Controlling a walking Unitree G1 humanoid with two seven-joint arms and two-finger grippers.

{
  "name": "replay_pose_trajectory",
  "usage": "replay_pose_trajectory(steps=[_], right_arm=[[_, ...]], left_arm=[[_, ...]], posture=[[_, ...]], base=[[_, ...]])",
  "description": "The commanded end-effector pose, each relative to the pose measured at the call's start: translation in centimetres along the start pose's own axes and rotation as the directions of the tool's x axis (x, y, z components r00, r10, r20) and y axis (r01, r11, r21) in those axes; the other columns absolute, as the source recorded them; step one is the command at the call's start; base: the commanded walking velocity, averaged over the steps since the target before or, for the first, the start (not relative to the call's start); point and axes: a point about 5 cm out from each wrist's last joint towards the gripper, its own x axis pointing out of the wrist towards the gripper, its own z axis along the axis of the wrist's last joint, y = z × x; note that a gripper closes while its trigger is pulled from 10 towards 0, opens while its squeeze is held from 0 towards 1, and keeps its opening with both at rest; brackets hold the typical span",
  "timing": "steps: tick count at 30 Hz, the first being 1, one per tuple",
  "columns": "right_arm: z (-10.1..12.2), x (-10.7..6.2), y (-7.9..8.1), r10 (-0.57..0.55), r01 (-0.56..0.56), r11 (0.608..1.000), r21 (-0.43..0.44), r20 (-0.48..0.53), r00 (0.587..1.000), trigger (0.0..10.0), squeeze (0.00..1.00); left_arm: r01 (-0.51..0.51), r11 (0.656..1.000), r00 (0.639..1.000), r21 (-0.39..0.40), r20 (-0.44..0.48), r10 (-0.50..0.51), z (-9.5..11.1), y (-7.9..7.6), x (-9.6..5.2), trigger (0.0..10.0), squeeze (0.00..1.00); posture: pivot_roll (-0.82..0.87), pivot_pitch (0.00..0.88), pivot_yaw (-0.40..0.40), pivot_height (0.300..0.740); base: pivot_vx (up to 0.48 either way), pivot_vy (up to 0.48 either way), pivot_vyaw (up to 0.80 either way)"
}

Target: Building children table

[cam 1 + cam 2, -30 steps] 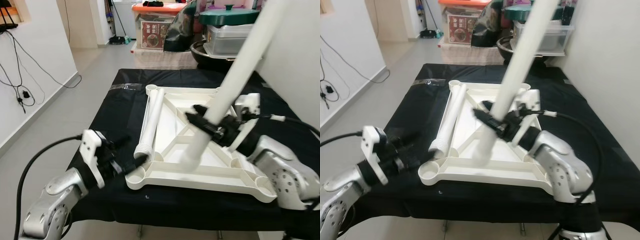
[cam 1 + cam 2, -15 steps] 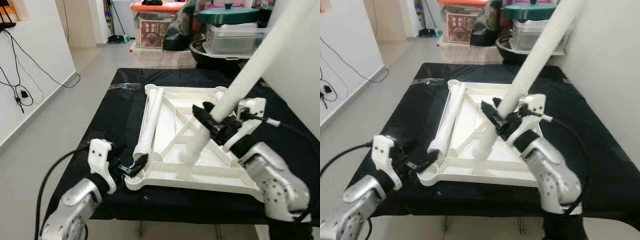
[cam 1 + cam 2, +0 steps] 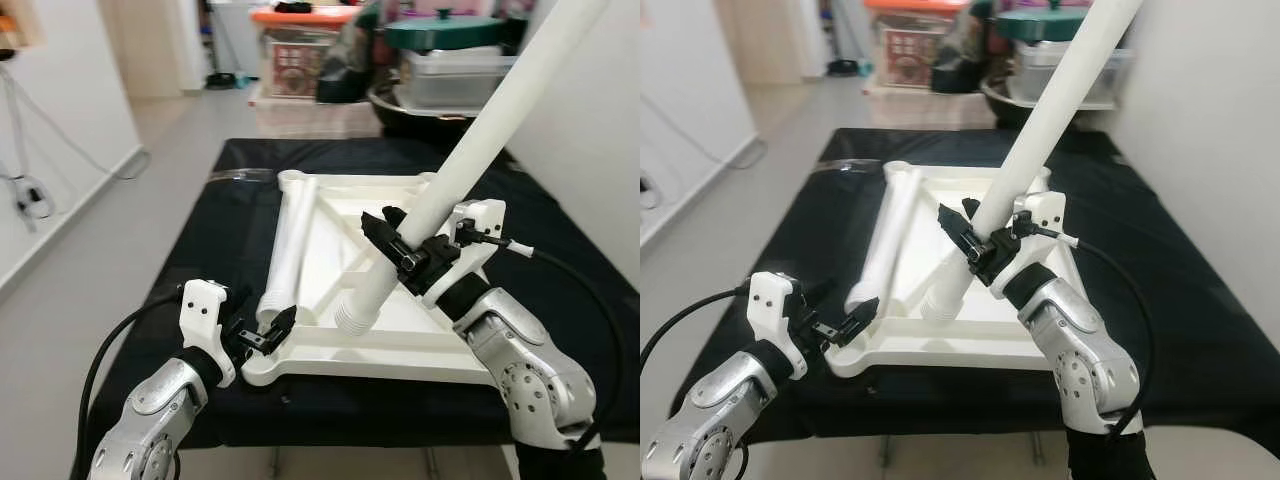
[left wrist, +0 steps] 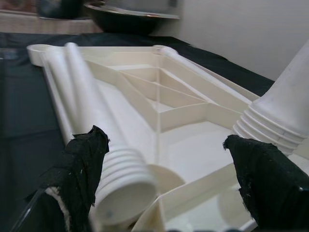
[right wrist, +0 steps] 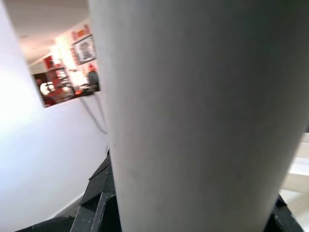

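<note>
- Setup: an upside-down white tabletop (image 3: 330,235) lies on a black-covered table (image 3: 220,230), ribbed underside up, with round leg sockets at its corners.
- Right gripper (image 3: 405,250): fingers clamped around a long white leg (image 3: 470,150). The leg slants up toward 1 o'clock and out of frame; its ribbed threaded end (image 3: 352,313) hangs low over the near part of the tabletop, near 6 o'clock of the panel and apart from any corner socket.
- Left gripper (image 3: 262,332): fingers apart, at the near-left corner of the tabletop, about 7 o'clock. In the left wrist view the two black pads (image 4: 84,159) stand either side of the ribbed end of a second leg (image 3: 290,240), which lies flat along the left rail, running from 7 toward 11 o'clock. Pads look just beside it; contact cannot be confirmed.
- Step in hand (judgement): seat the held leg's threaded end into a corner socket. The near-left socket (image 3: 845,357) looks the closest free one, at 8 o'clock from the leg tip.
- To do it well: bring the leg upright before lowering, so the threads meet the socket squarely; a slanted entry will likely jam or cross-thread.
- Centre the tip over the socket ring, then lower gently and twist.
- The grip sits low on a long leg, so the top may sway; move slowly.
- Risk: the loose leg lies close to that socket and to the left gripper; a sweep of the tip could knock it. The left gripper could brace the tabletop against sliding on the cloth.
</note>
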Motion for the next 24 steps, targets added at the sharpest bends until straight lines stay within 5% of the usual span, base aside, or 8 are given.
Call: replay_pose_trajectory(steps=[1, 7, 8, 10, 24], right_arm=[[0.08, -0.07, 0.31, 0.009, -0.009, 1.0, 0.001, -0.001, 1.0, 0.0, 0.0], [0.05, 0.05, 0.51, 0.012, -0.012, 1.0, -0.021, 0.003, 1.0, 0.1, 0.0], [0.03, 0.09, 0.55, 0.016, -0.016, 0.999, -0.029, 0.003, 1.0, 1.2, 0.0], [0.07, 0.18, 0.61, 0.021, -0.02, 0.999, -0.033, 0.009, 1.0, 0.0, 0.0], [0.42, 0.5, 0.55, 0.03, -0.029, 0.999, -0.036, 0.026, 0.999, 0.0, 0.0]], left_arm=[[-0.007, 1.0, 1.0, 0.006, -0.005, 0.007, -0.24, 0.02, 0.08, 10.0, 0.0], [-0.012, 1.0, 1.0, 0.0, 0.003, 0.012, -0.2, -0.04, 0.24, 10.0, 0.0], [-0.01, 1.0, 1.0, 0.004, 0.001, 0.01, -0.18, -0.06, 0.3, 10.0, 0.0], [-0.003, 1.0, 1.0, 0.007, 0.007, 0.003, -0.1, -0.15, 0.37, 10.0, 0.0], [0.011, 1.0, 1.0, 0.008, 0.018, -0.012, -0.16, -0.51, 0.61, 10.0, 0.0]], posture=[[-0.01, 0.0, -0.043, 0.74], [-0.01, 0.0, -0.041, 0.74], [-0.01, 0.0, -0.043, 0.74], [-0.01, 0.0, -0.045, 0.74], [-0.01, 0.0, -0.049, 0.74]], base=[[0.0, 0.0, -0.8], [0.0, 0.0, -0.13], [0.0, 0.0, 0.0], [0.0, -0.122, 0.0], [0.0, -0.361, 0.0]])
